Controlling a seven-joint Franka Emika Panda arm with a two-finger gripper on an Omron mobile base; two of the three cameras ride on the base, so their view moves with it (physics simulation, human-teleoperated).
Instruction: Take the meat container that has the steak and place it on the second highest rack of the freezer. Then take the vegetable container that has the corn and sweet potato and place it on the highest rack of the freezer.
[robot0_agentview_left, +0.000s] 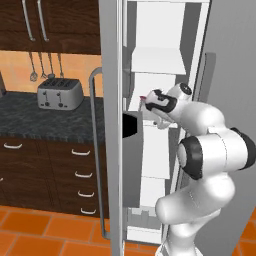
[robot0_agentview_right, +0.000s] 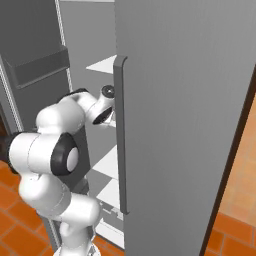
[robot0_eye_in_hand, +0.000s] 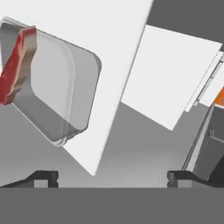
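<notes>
Hand view: the gripper (robot0_eye_in_hand: 112, 178), jaws spread wide and holding nothing, hangs near the meat container (robot0_eye_in_hand: 54, 83); the steak (robot0_eye_in_hand: 16, 63) lies inside it, on a white rack (robot0_eye_in_hand: 118, 57) of the freezer (robot0_agentview_left: 165, 60). Best now to withdraw straight back, clear of the tray's rim; the shelf's rank among the stack cannot be told from here.

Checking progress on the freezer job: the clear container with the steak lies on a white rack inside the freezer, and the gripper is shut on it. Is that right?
Not quite. In the hand view the gripper is open, its fingertips wide apart and clear of the container. The rest holds: the container with the steak lies on a white rack inside the freezer.
</notes>
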